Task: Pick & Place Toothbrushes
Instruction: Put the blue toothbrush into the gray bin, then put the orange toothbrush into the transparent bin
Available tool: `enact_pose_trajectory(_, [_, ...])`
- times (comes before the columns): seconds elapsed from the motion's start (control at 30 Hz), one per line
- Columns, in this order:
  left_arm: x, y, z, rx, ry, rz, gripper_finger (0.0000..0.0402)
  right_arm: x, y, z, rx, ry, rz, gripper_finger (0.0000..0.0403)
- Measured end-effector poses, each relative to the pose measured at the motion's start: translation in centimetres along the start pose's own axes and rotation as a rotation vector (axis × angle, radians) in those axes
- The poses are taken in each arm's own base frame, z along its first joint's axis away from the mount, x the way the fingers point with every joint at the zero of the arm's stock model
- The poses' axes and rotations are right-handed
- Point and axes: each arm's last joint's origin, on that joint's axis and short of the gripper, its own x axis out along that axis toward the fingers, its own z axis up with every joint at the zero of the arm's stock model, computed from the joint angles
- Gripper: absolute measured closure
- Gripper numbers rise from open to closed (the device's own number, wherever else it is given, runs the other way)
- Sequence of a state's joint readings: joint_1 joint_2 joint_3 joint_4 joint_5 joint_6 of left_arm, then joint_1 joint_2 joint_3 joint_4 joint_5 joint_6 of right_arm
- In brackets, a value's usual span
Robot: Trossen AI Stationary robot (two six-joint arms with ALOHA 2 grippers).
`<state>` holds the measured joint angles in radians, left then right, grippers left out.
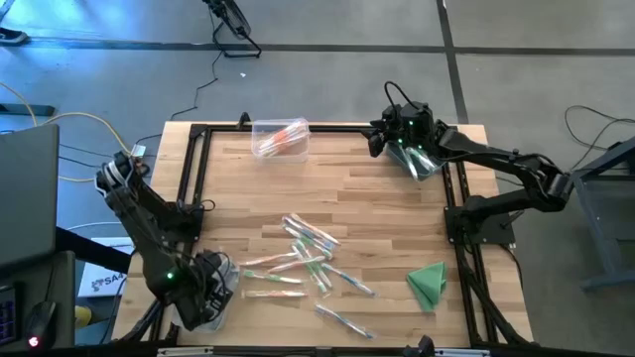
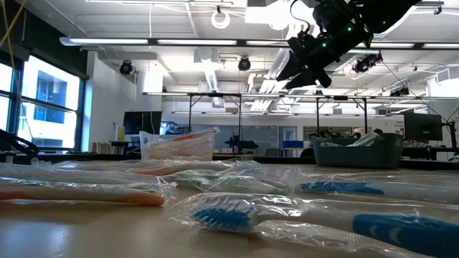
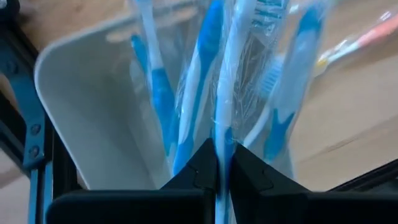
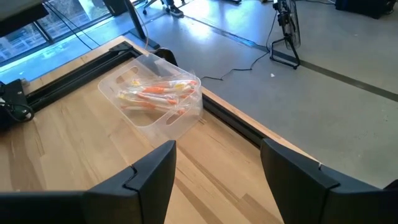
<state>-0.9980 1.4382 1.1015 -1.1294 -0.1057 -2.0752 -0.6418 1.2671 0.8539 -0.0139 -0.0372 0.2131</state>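
Observation:
Several wrapped toothbrushes (image 1: 308,260) with blue, green and orange accents lie loose on the middle of the wooden table; they also show close up in the low view (image 2: 222,213). My left gripper (image 3: 218,163) is at the near left corner over a pale bin (image 3: 93,124) holding blue toothbrushes, and it is shut on a wrapped blue toothbrush (image 3: 225,93). My right gripper (image 4: 217,180) is open and empty, raised at the far right beside a bin of green toothbrushes (image 1: 421,159). A clear bin (image 4: 155,93) with orange toothbrushes stands at the far edge. My left gripper pinches the wrapped blue toothbrush's handle (image 3: 221,140) between its two fingers. The toothbrush runs on past the fingertips into the pale bin, among the other blue toothbrushes there. Whether its far end rests on the bin I cannot tell.
A folded green cloth (image 1: 429,283) lies near the table's near right corner. A black frame (image 1: 198,169) runs around the table's edges. In the low view a grey bin (image 2: 356,150) stands below my right gripper (image 2: 315,50).

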Motion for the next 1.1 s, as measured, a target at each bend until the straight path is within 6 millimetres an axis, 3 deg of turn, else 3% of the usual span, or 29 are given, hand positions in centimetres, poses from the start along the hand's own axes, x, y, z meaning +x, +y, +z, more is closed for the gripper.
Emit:
enact_pose_trajectory(0.3, [1.3, -0.5, -0.6, 0.027, 0.037, 0.068, 0.0374, 0.0, 0.0, 0.0, 0.003, 0.000, 0.000, 0.0177])
enact_pose_trajectory(0.73, [1.3, -0.7, -0.7, 0.026, 0.049, 0.053, 0.0225, 0.0, 0.1, 0.0, 0.000, 0.002, 0.026, 0.0177])
enact_pose_trajectory(1.1, [-3.9, 1.2, 1.0, 0.019, 0.096, -0.035, 0.0218, 0.0, 0.1, 0.0, -0.008, 0.001, 0.027, 0.0177])
